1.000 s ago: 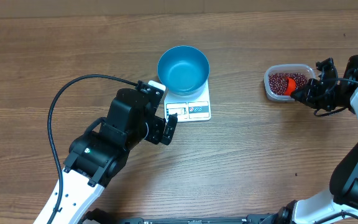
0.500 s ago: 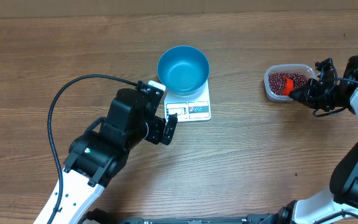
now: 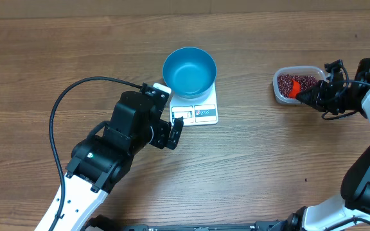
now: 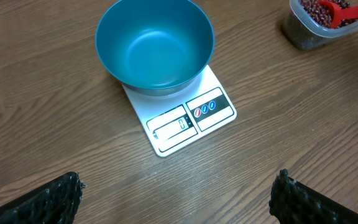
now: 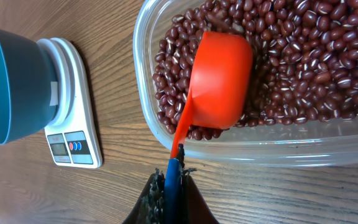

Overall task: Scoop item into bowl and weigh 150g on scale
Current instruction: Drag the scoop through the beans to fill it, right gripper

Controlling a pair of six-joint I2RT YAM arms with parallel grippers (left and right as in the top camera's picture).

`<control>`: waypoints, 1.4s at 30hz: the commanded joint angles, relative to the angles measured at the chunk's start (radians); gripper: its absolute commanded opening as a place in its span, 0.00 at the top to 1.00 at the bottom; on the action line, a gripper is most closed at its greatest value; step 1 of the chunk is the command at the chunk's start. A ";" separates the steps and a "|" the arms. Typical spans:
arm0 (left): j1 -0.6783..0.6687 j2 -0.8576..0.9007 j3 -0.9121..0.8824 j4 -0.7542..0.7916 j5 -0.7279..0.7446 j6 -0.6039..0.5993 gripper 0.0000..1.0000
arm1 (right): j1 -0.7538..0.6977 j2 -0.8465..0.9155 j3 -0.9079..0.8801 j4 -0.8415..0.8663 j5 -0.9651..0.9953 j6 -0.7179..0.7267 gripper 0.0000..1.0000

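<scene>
The blue bowl (image 3: 189,70) (image 4: 155,45) stands empty on the white scale (image 3: 199,111) (image 4: 188,121) at mid-table. Dark red-brown beans (image 5: 303,56) (image 3: 298,82) fill a clear plastic tub (image 3: 279,92) (image 5: 253,149) at the right. My right gripper (image 5: 174,171) (image 3: 311,97) is shut on the blue end of the handle of an orange-red scoop (image 5: 219,81) (image 3: 293,93), whose cup lies back-up in the beans. My left gripper (image 4: 176,193) (image 3: 174,131) hovers open just left of the scale, nothing between its fingers.
A black cable (image 3: 63,109) loops over the table left of the left arm. Bare wooden tabletop (image 3: 268,160) lies between the scale and the tub and along the front.
The scoop and right gripper have shifted slightly left into the tub. The left arm, bowl and scale have not moved.
</scene>
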 commanded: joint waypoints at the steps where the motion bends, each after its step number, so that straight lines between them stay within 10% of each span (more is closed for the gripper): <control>1: 0.007 -0.001 -0.007 0.002 -0.008 0.008 0.00 | 0.003 0.008 0.000 -0.013 -0.073 -0.002 0.96; 42: 0.007 -0.001 -0.007 0.002 -0.008 0.008 0.00 | -0.158 0.076 -0.032 0.040 -0.279 0.036 0.96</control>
